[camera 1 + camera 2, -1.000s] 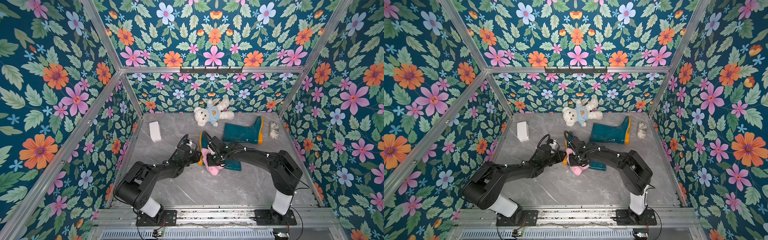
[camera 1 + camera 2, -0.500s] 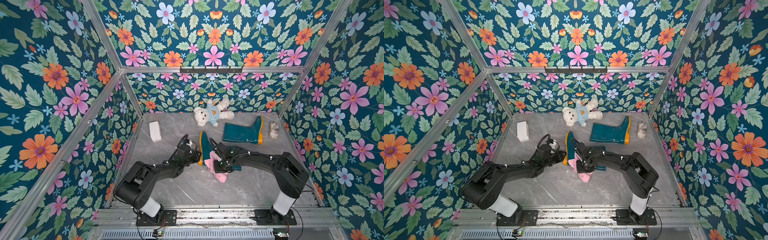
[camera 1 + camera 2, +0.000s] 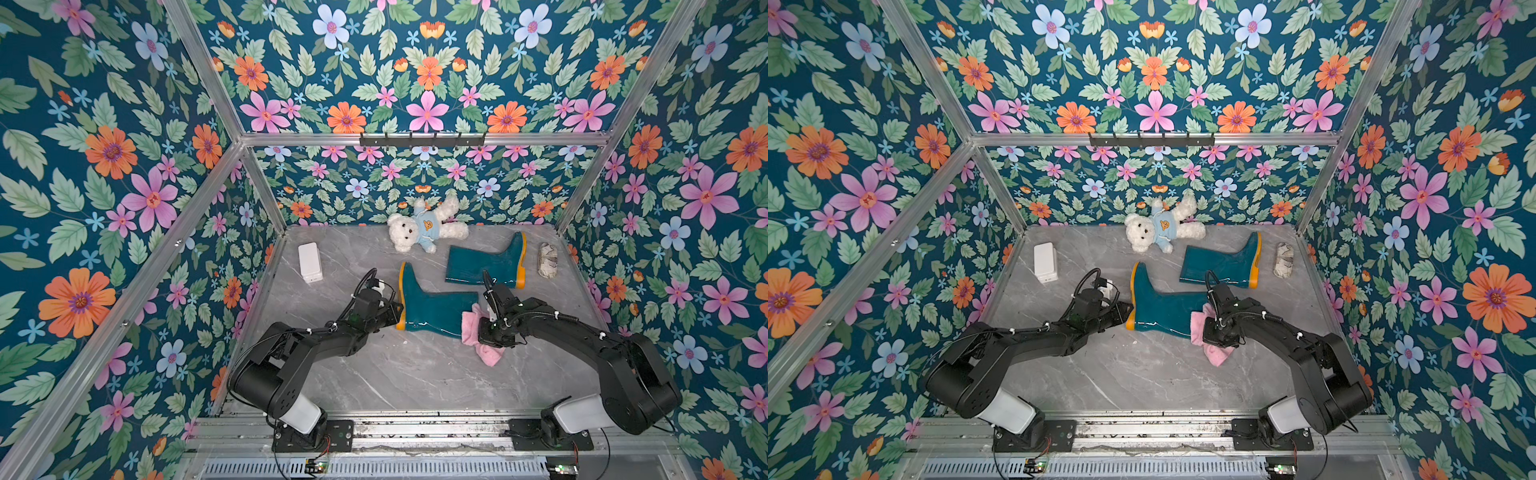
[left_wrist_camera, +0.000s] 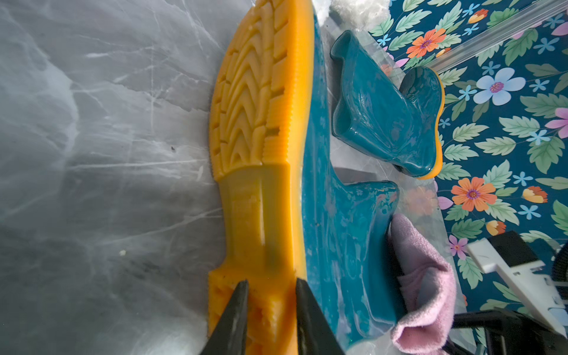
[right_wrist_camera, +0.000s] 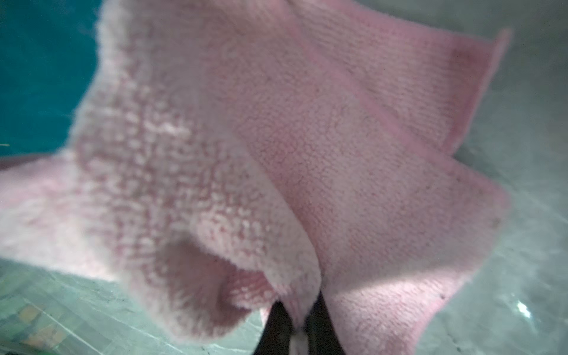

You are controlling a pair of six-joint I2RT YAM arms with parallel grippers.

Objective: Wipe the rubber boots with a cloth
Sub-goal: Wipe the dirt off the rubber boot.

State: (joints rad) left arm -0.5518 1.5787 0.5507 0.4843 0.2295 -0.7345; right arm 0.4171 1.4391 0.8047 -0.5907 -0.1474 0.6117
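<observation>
Two teal rubber boots with orange soles lie on their sides. The near boot (image 3: 432, 307) (image 3: 1163, 309) is at mid-table and the far boot (image 3: 486, 264) (image 3: 1221, 264) lies behind it. My left gripper (image 3: 397, 313) (image 4: 270, 289) is shut on the heel of the near boot's orange sole (image 4: 258, 123). The pink cloth (image 3: 473, 328) (image 3: 1200, 328) (image 5: 276, 138) drapes over the open end of that boot's shaft and onto the table. My right gripper (image 3: 484, 332) (image 5: 299, 310) is shut on a fold of the cloth.
A white teddy bear (image 3: 424, 226) lies at the back wall. A white box (image 3: 309, 262) sits at the back left. A grey-white rag bundle (image 3: 547, 259) lies at the back right beside the far boot. Flowered walls enclose the grey marble table (image 3: 395, 374).
My right gripper has dragged the cloth rightward along the near boot, from its foot end to the open end of the shaft. The left gripper has kept its hold on the heel.
</observation>
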